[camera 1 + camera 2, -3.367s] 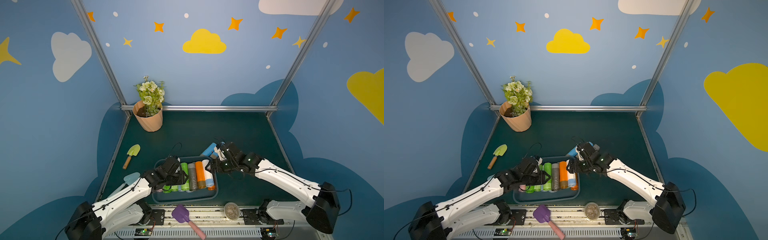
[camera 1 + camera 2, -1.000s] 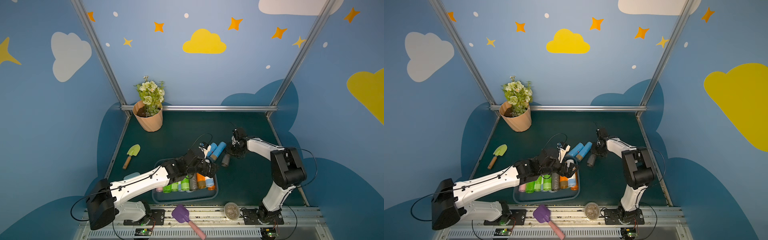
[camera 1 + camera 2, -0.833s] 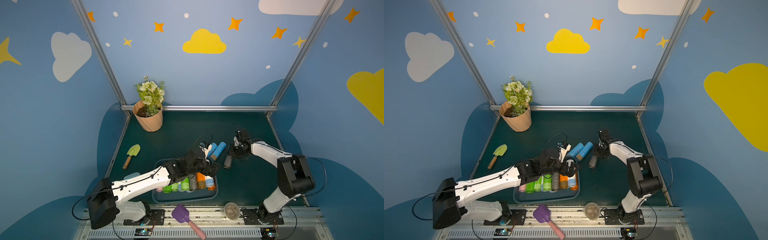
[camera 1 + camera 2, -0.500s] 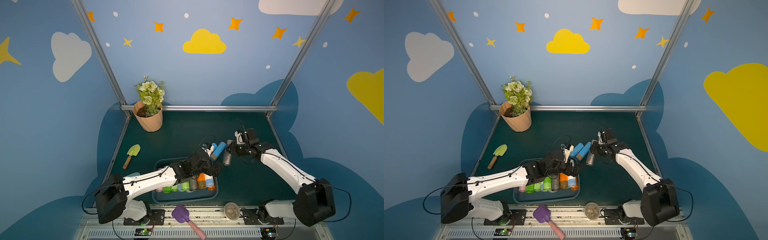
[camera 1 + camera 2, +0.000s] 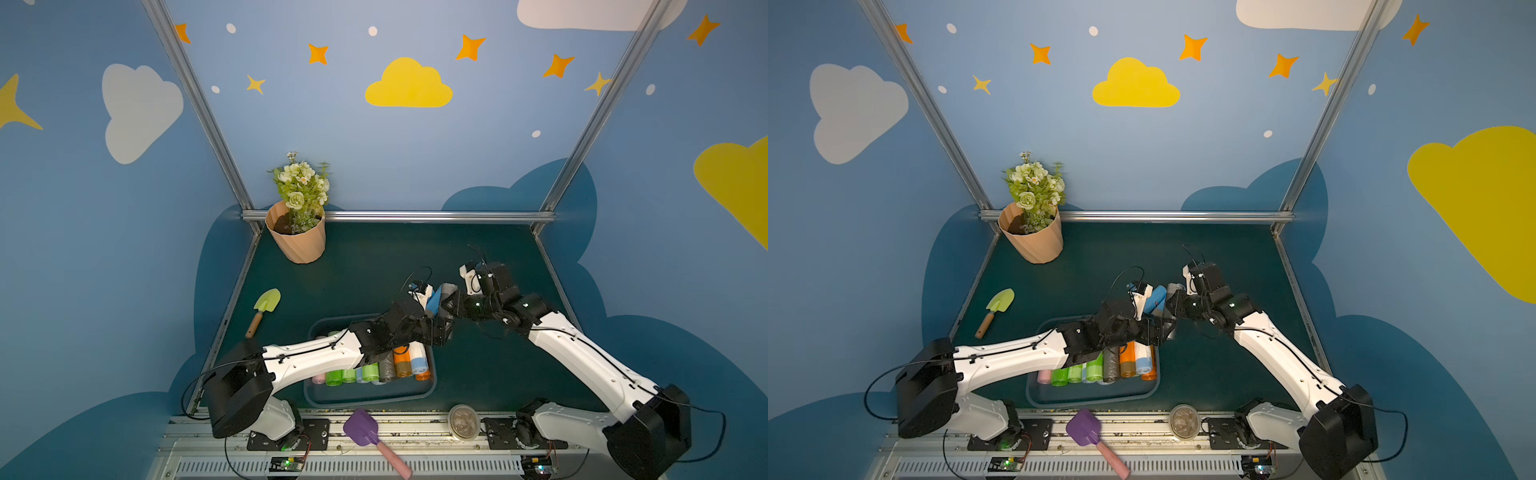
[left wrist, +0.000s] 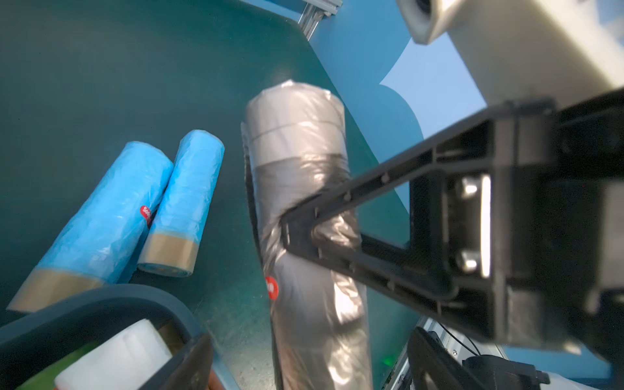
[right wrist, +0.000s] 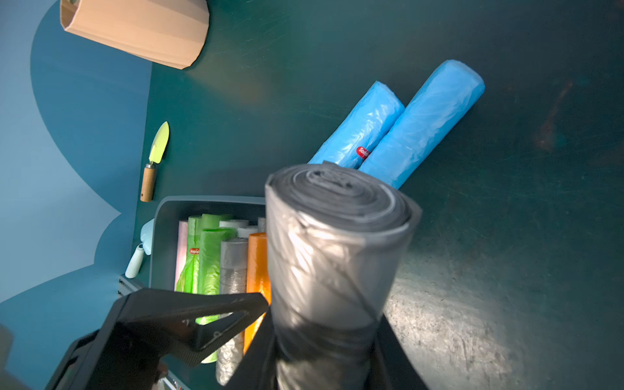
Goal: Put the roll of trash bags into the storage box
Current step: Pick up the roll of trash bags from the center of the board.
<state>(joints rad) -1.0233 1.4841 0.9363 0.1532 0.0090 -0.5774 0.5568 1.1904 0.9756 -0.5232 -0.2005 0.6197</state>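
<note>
Grey roll tight between right fingers, left fingers apart around it; storage box half behind left arm.

**COLOUR REFERENCE**

Centre of the right wrist view, I see a grey roll. Upper right: two light-blue rolls with a red label. The storage box is dark blue-grey. The flowerpot is peach and ribbed.

Left arm overhangs storage box; front strip holds scoop and round dish.

White arms, black joints, cables
</note>
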